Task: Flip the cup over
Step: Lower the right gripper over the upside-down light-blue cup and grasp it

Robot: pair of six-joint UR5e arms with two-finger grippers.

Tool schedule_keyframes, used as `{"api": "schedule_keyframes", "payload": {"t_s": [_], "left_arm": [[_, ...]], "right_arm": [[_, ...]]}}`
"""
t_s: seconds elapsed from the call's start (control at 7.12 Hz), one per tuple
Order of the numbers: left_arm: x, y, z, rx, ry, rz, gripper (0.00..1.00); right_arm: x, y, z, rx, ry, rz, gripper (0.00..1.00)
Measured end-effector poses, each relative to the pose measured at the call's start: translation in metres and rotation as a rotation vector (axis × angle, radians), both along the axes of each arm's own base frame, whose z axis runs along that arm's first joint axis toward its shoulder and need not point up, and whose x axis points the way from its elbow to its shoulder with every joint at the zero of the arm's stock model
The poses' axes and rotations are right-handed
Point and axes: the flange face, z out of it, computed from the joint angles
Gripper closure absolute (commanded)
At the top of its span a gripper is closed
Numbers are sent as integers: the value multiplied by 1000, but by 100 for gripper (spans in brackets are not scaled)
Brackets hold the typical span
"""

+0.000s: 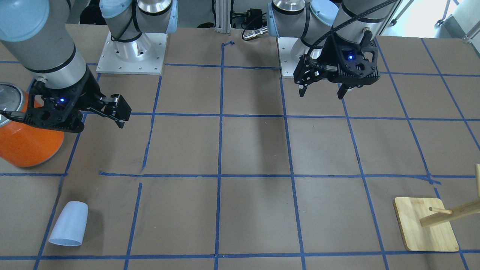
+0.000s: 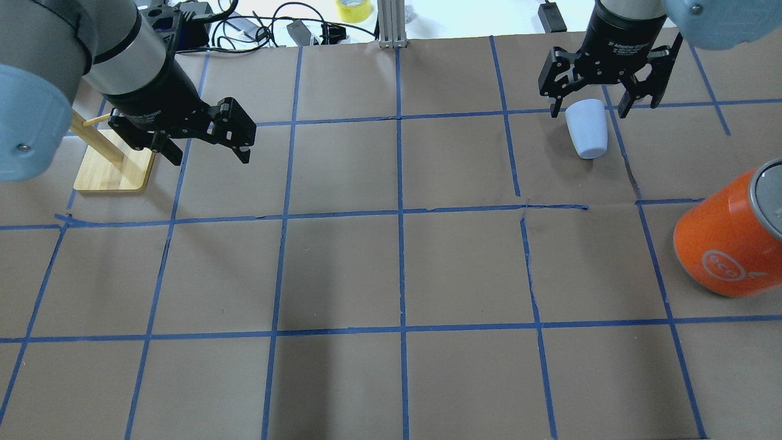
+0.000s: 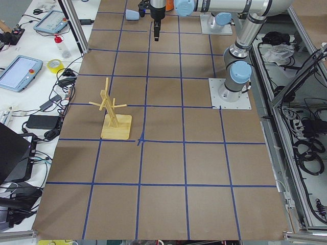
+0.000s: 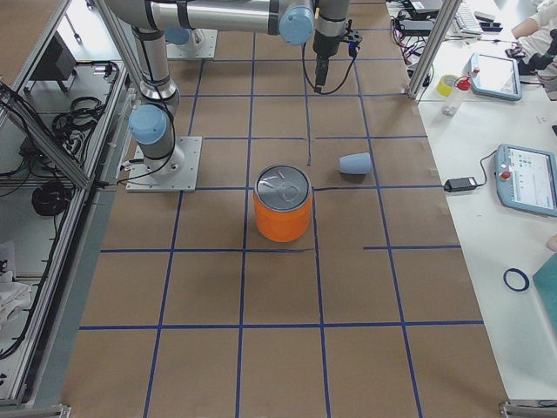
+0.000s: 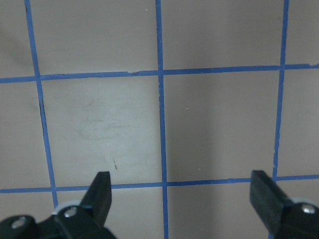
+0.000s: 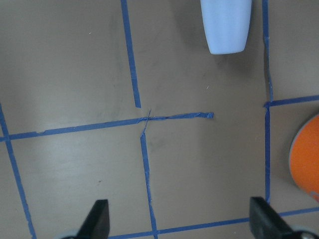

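The cup (image 1: 68, 224) is a small pale blue-white tumbler. It lies on its side on the brown paper, rim pointing away from the robot. It also shows in the overhead view (image 2: 586, 129), the exterior right view (image 4: 355, 163) and at the top edge of the right wrist view (image 6: 225, 25). My right gripper (image 2: 589, 113) (image 1: 119, 112) (image 6: 179, 206) is open and empty, high above the table on the robot's side of the cup. My left gripper (image 1: 321, 94) (image 2: 211, 157) (image 5: 180, 181) is open and empty over bare paper.
A large orange container with a silver rim (image 1: 26, 146) (image 2: 727, 244) stands on the right arm's side, nearer the robot than the cup. A wooden peg rack on a square base (image 1: 425, 228) (image 2: 113, 168) stands on the left arm's side. Blue tape lines grid the table.
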Motion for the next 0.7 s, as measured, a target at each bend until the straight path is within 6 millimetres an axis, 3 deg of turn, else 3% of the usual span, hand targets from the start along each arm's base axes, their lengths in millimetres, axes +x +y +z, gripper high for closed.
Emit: {"api": "schedule_keyframes", "payload": {"t_s": [0.28,0.56,0.7], "left_arm": [[0,0,0,-1,-1,-1,0],[0,1,0,0,0,-1,0],[0,1,0,0,-1,-1,0]], "right_arm": [[-40,-44,-28,-94,5,114,0],[-60,-102,-88,-217,47,290,0],[-65,-121,-124,-231,53,315,0]]}}
